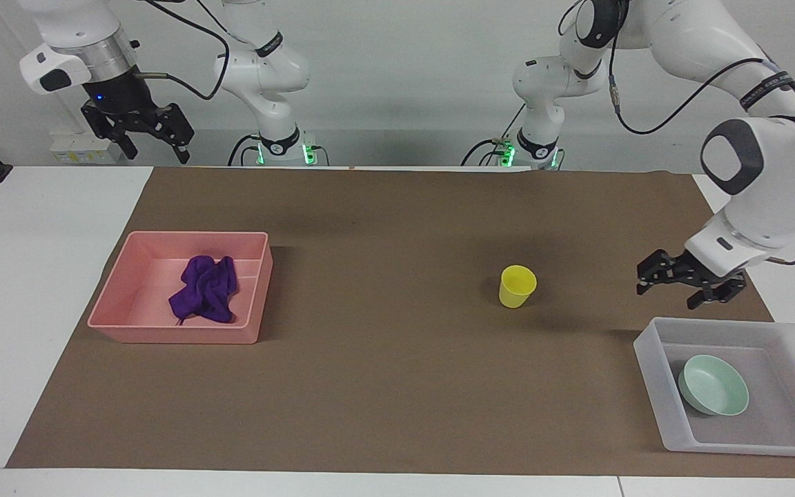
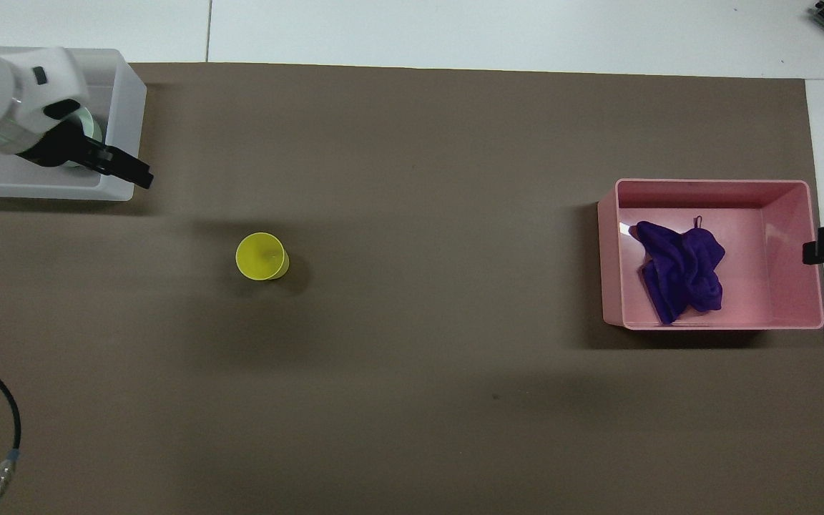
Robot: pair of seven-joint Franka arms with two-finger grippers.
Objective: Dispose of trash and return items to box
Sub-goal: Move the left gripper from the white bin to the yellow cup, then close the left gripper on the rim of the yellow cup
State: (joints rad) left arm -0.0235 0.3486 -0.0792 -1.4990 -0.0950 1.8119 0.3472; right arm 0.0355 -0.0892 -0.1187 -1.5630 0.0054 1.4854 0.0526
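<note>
Deep-purple rag, pink tray, yellow cup, mint-green bowl, translucent whitish-grey box, brown mat

A matt brown paper-like sheet covers most of the smooth white desk. The purple rag is soft folded cloth, lying in a pink tray of smooth plastic with a slight sheen on its floor. The yellow cup looks like smooth plastic. The mint-green bowl has a smooth, faintly glossy surface. The box is translucent, frosted whitish-grey plastic. Both arms have glossy white shells with dark grey joints; the left pincer and right pincer are matt black, their fingers spread.
</note>
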